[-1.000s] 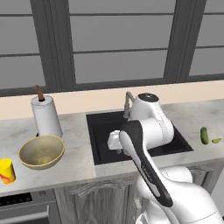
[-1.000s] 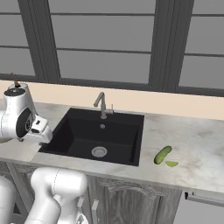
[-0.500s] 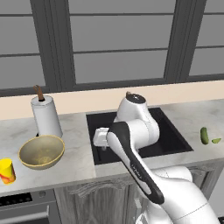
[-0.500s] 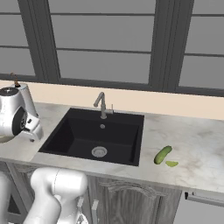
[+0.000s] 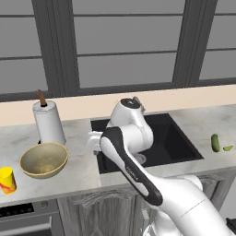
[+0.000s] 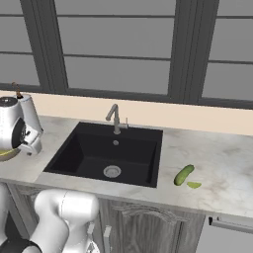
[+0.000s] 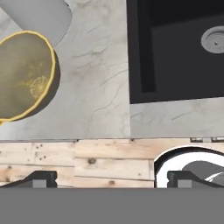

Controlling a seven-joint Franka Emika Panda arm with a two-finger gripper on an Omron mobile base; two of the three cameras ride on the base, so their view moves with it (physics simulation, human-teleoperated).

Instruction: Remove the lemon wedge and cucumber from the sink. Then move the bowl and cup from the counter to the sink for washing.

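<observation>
The robot's two-finger tool [image 7: 112, 178] looks straight down over the front edge of the bench, between the bowl and the sink. Its two dark fingertips [image 7: 40, 178] stand wide apart with nothing between them.

To one side of the tool, toward the left end of the bench, rests the wide round tan-olive bowl with a speckled beige inside [image 5: 44, 159]. It looks rigid and fairly light, with a thin upright rim; that rim, pinched between the fingers, seems the best place to take hold, though its smooth wall may slip. The small yellow cylindrical cup with red markings [image 5: 6, 179] stands at the bench's front left corner, just beyond the bowl. It looks light and easy to tip, so a grip across its side would suit it.

The black rectangular sink with a round silver drain [image 6: 111, 171] lies on the tool's other side. The short dark green cucumber [image 6: 183, 175] and the tiny yellow-green lemon wedge [image 6: 193, 185] lie on the bench right of the sink.

The bench [image 6: 222, 168] is light grey marbled stone over grey wood cabinets. A white paper-towel roll [image 5: 48, 122] stands behind the bowl. Large dark-framed windows [image 6: 118, 44] span the back wall.
</observation>
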